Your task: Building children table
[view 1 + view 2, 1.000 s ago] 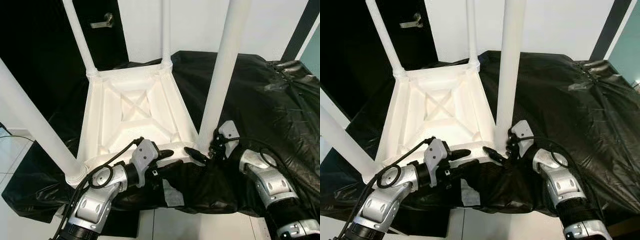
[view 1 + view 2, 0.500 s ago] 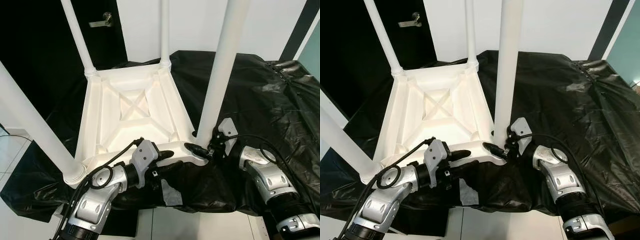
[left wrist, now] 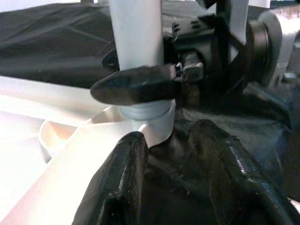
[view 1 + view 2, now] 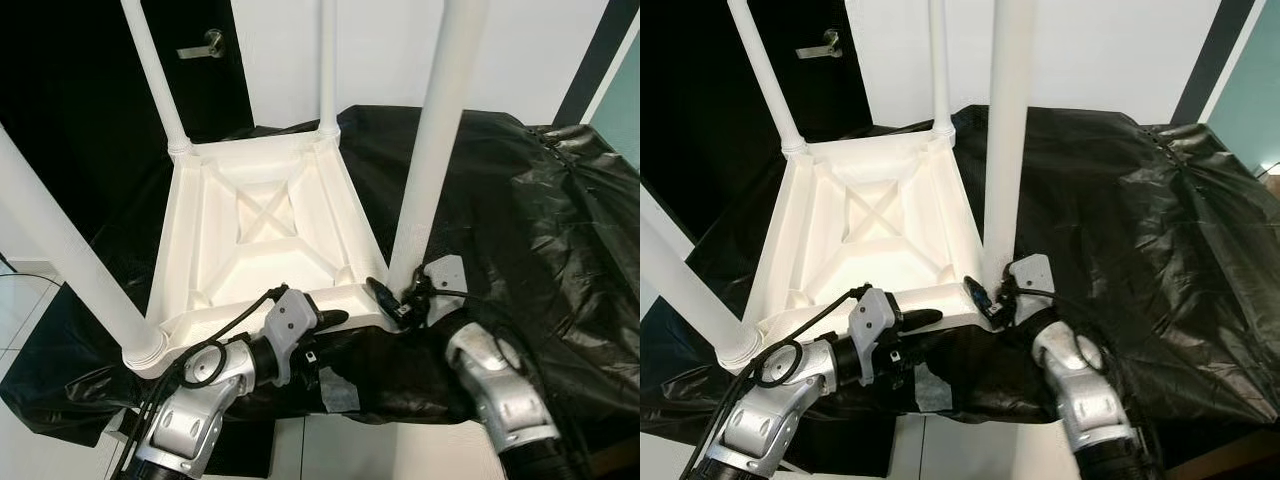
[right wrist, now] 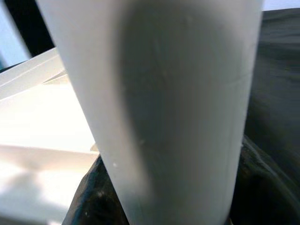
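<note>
Right gripper (image 4: pixel 385 300) pinching the table (image 4: pixel 262 232) leg (image 4: pixel 432 150) base; left gripper (image 4: pixel 325 322) spread, at its 9 o'clock.

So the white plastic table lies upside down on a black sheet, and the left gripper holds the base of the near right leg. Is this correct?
Not quite: it is the right gripper that grips the base of the near right leg, as the left eye view shows. The left gripper sits at the near edge of the white plastic table, which does lie upside down on the black sheet.

A plain indoor room: white walls, a dark door (image 4: pixel 80 90) with a lever handle (image 4: pixel 200 44), pale tiled floor (image 4: pixel 20 310).
</note>
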